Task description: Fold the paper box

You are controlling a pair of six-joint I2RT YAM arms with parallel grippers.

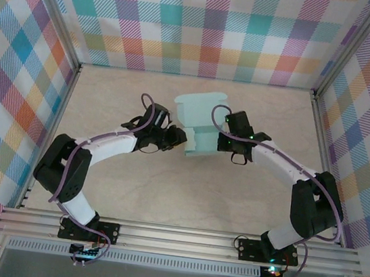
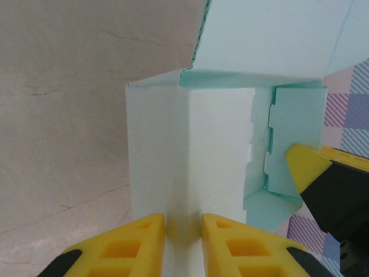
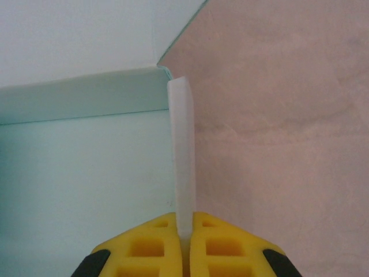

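The top camera hangs high above the near edge at six o'clock, looking down the table (image 1: 131, 186) toward twelve, far enough back to take in its whole surface. The left wrist camera sits right behind the left gripper (image 2: 183, 222), facing along it at the paper box (image 2: 184, 156), close up. The right wrist camera looks likewise past the right gripper (image 3: 184, 225), nearer yet. All three views share the paper box. The left wrist view also catches one of the right gripper's fingers (image 2: 305, 164) at four o'clock.
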